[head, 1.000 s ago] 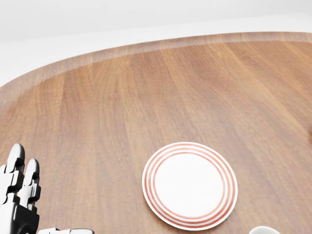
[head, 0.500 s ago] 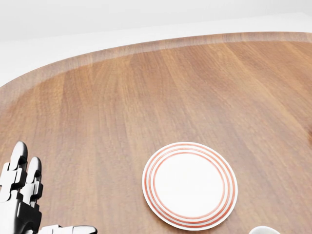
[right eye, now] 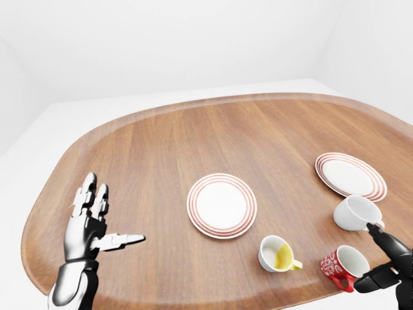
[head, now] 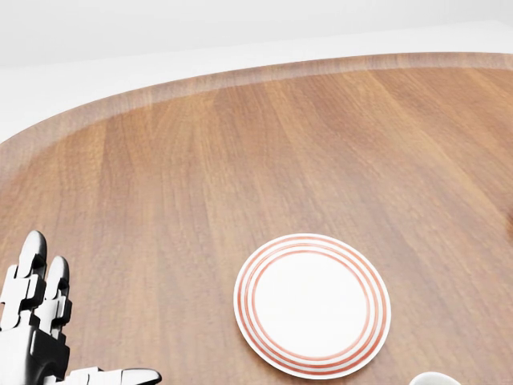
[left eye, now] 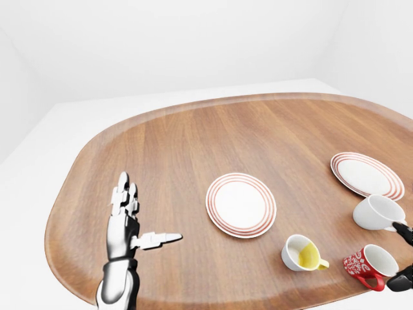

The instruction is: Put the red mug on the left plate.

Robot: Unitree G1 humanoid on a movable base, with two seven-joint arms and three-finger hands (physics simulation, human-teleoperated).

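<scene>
Bare white walls and white floor all around. Large rounded wooden table (left eye: 193,135) filling the middle, evenly lit, soft shadows.

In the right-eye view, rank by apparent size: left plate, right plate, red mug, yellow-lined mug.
1. Left plate and right plate: look alike, so unranked.
2. Red mug and yellow-lined mug: similar too; both nearer the camera, so unsure.

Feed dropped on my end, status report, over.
Left hand open, idle. Right hand open beside red mug, not gripping. Left plate bare. Yellow-lined mug lies between mug and plate.
</scene>
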